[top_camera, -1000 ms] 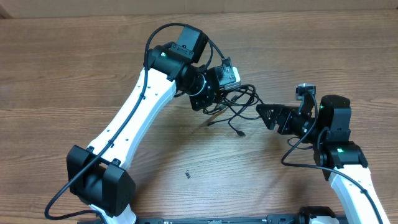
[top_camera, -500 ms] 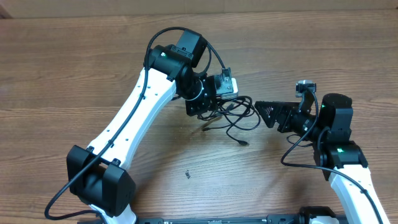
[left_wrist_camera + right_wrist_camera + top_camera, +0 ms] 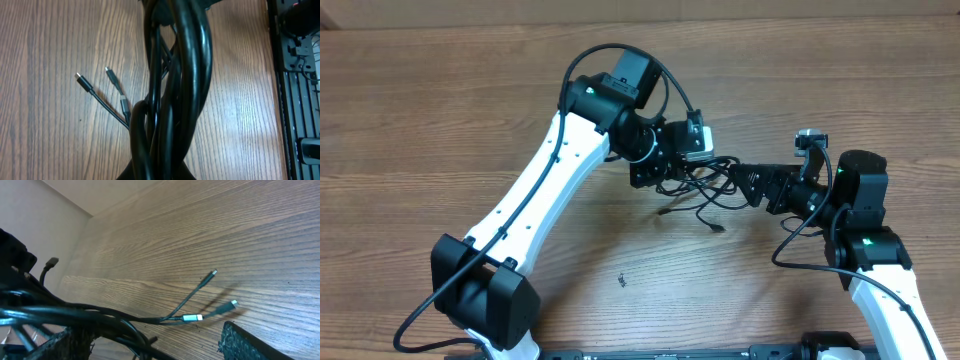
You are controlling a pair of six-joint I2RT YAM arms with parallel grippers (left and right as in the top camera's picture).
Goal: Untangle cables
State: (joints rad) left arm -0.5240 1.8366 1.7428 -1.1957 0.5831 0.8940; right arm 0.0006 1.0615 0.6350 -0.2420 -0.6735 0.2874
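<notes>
The left tool (image 3: 653, 172) is staying clenched on the cables (image 3: 705, 183). The left wrist view is showing thick black strands running straight up out of its grip, and it is now carrying the bundle rightward across the table (image 3: 450, 110). A second ago the tangle was already reaching the right tool's tips. Half a second ago the left arm was even drawing back a little, and now the loops are reaching right up to the right tool's tips.

That right tool is waiting released, fingers spread wide. In its own wrist view dark strands are crossing beside one finger, though I cannot tell whether they are truly sitting between the two. Three silver-tipped plug ends (image 3: 215, 273) are trailing loose over the wood, free of the knot.

For the job, nothing is looking untangled yet, but a handover seems to be getting set up — the bundle being offered so the second tool can pinch a strand and the pair can pull apart. The risk, as I'm judging it, is closing on several strands at once and tightening the knot.
</notes>
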